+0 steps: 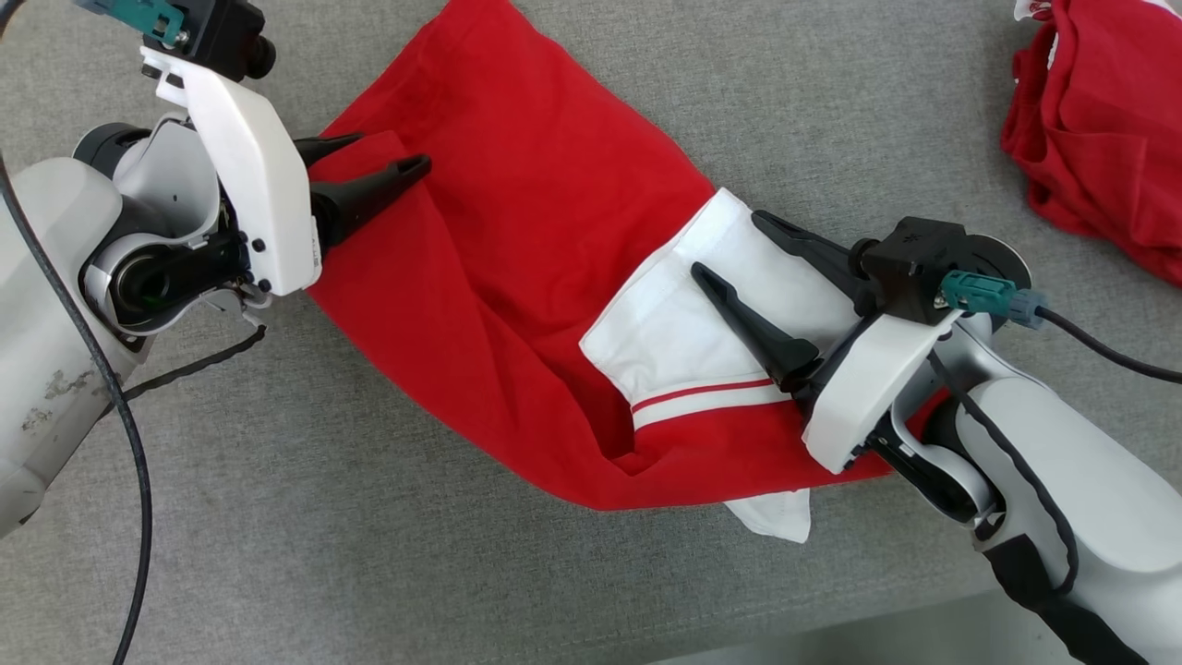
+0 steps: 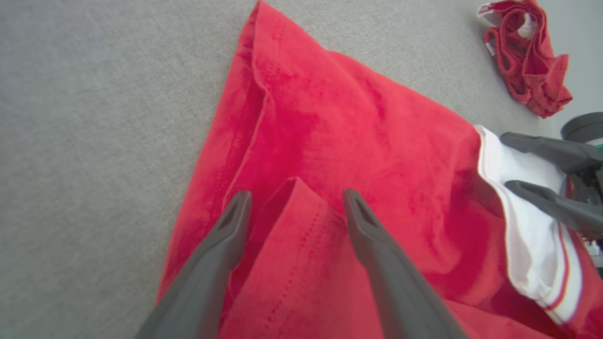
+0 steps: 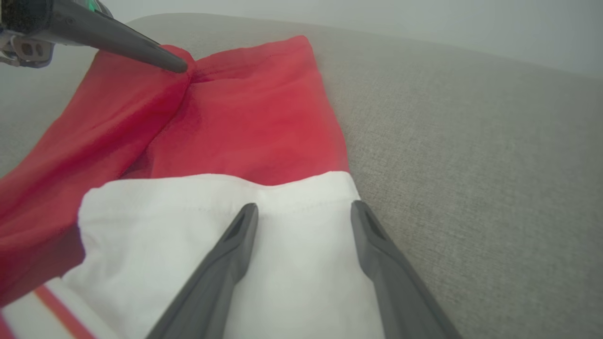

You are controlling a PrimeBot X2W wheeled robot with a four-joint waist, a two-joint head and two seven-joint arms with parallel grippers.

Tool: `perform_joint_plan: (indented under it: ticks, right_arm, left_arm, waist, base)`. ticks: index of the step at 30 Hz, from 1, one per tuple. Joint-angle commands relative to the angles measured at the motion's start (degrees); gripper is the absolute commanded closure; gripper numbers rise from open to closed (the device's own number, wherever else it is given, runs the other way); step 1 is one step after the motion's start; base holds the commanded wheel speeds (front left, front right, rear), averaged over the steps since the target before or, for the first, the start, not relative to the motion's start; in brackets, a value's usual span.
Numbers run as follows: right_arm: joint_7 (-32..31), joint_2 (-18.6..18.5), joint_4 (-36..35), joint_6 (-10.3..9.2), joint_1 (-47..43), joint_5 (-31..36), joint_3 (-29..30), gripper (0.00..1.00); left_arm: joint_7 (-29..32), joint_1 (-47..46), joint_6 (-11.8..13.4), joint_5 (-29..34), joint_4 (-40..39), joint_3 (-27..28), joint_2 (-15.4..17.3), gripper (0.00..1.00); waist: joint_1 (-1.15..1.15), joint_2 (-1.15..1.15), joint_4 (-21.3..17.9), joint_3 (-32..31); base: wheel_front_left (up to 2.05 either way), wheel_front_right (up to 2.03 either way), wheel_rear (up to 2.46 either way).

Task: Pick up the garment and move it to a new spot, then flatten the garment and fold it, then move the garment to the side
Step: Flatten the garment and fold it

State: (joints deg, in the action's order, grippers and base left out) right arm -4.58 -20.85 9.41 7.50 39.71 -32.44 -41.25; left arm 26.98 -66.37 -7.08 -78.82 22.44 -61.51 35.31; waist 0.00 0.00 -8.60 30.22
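The garment is a red shirt folded into a long strip that lies slanted across the grey table, with a white sleeve on top near its right end. My left gripper is open at the strip's left edge, its fingers either side of a raised red fold. My right gripper is open over the white sleeve, with nothing pinched between its fingers. The red cloth stretches away from it toward a finger of the left gripper.
A second crumpled red garment lies at the table's far right; in the left wrist view that red garment is at the top right. Grey cloth-covered table runs all round; its front edge shows at the lower right.
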Motion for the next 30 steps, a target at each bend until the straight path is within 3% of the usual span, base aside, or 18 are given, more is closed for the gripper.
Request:
perform_joint_plan:
  ticks: [1,18,19,20,21,22,23,24,30]
  right_arm:
    - [0.6,0.1,-0.8,-0.01,-0.3,-0.6,-0.4,0.0]
    - [2.4,2.2,4.8,-0.01,2.6,-1.9,-1.5,0.0]
    - [2.6,2.4,5.3,-0.01,2.9,-2.0,-1.6,0.0]
    - [2.8,2.7,5.7,-0.01,3.2,-2.3,-1.9,0.15]
    - [3.4,3.2,6.1,-0.01,3.4,-2.9,-1.8,0.56]
    - [3.4,3.2,6.1,-0.01,3.4,-2.9,-1.8,0.56]
    - [3.7,3.4,6.5,-0.01,3.6,-3.3,-1.8,0.78]
    - [4.1,3.5,6.9,-0.01,3.8,-3.4,-2.0,1.0]
    - [6.4,3.3,8.3,-0.01,4.2,-4.4,-1.6,1.0]
  left_arm:
    - [-0.4,-3.3,-0.4,-0.3,-0.7,2.0,2.3,0.0]
    - [-1.8,-5.4,-0.4,-4.1,-0.6,-1.9,2.8,0.0]
    - [-1.6,-5.4,-0.4,-4.5,-0.5,-2.1,2.8,0.05]
    - [-1.6,-5.5,-0.4,-4.7,-0.5,-2.3,2.8,0.51]
    - [-1.9,-5.6,-0.4,-4.7,-0.5,-2.3,2.7,0.67]
    - [-1.9,-5.6,-0.4,-4.7,-0.5,-2.3,2.7,0.67]
    - [-2.2,-5.6,-0.4,-4.8,-0.4,-2.4,2.7,1.0]
    - [-2.5,-5.7,-0.4,-4.9,-0.4,-2.5,2.6,1.0]
    - [-4.8,-6.1,-0.4,-5.5,-1.0,-2.7,2.6,1.0]
  waist:
    - [0.0,0.0,0.1,0.0]
    - [0.0,0.0,0.2,0.6]
    - [0.0,0.0,0.1,0.5]
    - [0.0,0.0,0.0,0.6]
    - [0.0,0.0,0.0,0.6]
    - [0.0,0.0,0.0,0.6]
    - [0.0,0.0,0.0,0.5]
    - [0.0,0.0,0.0,0.5]
    - [0.0,0.0,0.2,0.1]
  base:
    - [0.0,0.0,0.0]
    - [0.0,0.0,0.0]
    - [0.0,0.0,0.0]
    - [0.0,0.0,0.0]
    - [0.0,0.0,0.0]
    - [0.0,0.0,0.0]
    - [0.0,0.0,0.0]
    - [0.0,0.0,0.0]
    - [0.0,0.0,0.0]
